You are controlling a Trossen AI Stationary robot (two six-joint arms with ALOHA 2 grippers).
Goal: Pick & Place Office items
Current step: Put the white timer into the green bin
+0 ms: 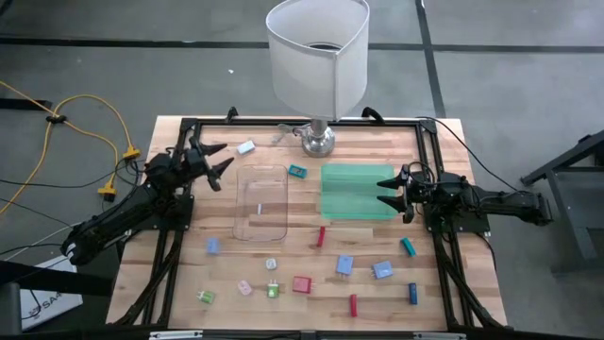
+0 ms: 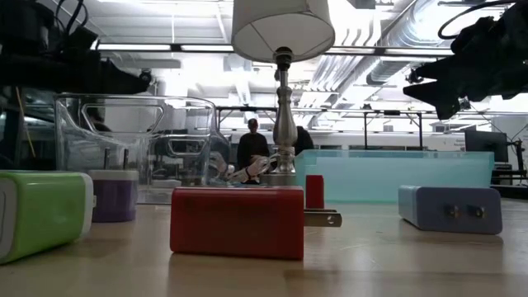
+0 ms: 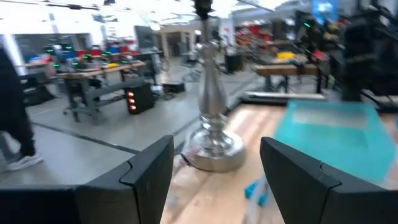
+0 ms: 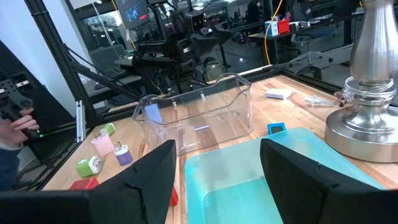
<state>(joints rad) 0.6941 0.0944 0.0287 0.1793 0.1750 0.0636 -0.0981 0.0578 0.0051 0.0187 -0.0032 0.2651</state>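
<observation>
High view: your left gripper sits at the table's back-left, just beside the clear tray, fingers spread, holding nothing. Your right gripper hangs over the right edge of the green tray, jaws apart too, also empty. Both are up off the wood; you can see that in the low view, where both arms hang high in the frame.

Office items are still scattered on the table, mostly along the front half:
- red stick just in front of the green tray
- red block front centre; low view shows it's a plug with prongs pointing right
- second red stick near the front edge
- two blue blocks and right of centre
- teal stick and blue stick on the right side
- pale blue piece just left of the clear tray's front corner
- green pieces and, pink piece front-left
- teal block between the two trays
- pale blue block at the back, near your left gripper

The clear tray looks to have one small pale item inside; can't tell what it is. Green tray shows nothing in it.

Lamp stands at back centre, base just behind the green tray's left corner.

Person stands in the room behind, far from the table.
</observation>
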